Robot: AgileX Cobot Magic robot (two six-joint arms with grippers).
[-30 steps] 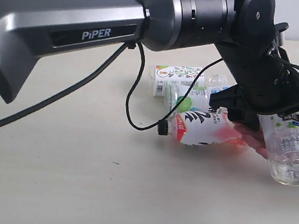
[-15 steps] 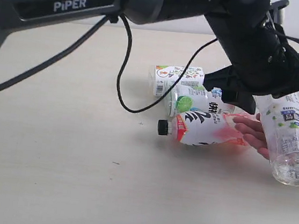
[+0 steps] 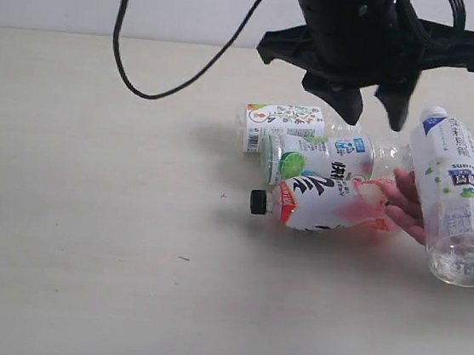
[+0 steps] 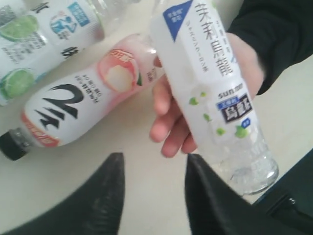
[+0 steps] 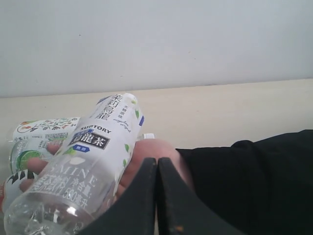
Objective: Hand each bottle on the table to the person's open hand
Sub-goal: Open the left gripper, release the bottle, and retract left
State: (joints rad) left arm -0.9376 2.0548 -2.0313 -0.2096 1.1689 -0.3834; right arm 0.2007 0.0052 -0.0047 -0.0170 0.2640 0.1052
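The blue-white bottle [image 3: 456, 196] lies tilted in the person's open hand [image 3: 404, 210], cap up. My left gripper [image 3: 372, 117] hangs open above and just left of it, holding nothing. In the left wrist view the open gripper [image 4: 155, 157] is just short of the hand [image 4: 168, 120] and the bottle [image 4: 210, 88]. Three bottles lie on the table [image 3: 84, 237]: white with colourful print [image 3: 282, 118], green-lime [image 3: 321, 157], and red-white with a black cap [image 3: 319, 204]. My right gripper [image 5: 157, 159] is shut and empty, close to the hand [image 5: 152, 152].
The person's black sleeve [image 5: 244, 181] reaches in from the right edge. A black cable [image 3: 157, 91] from the left arm loops above the table's back left. A pale wall runs behind the table's far edge.
My left gripper has let go of the blue-white bottle and risen up and away to the left. The bottle now rests in the person's hand.
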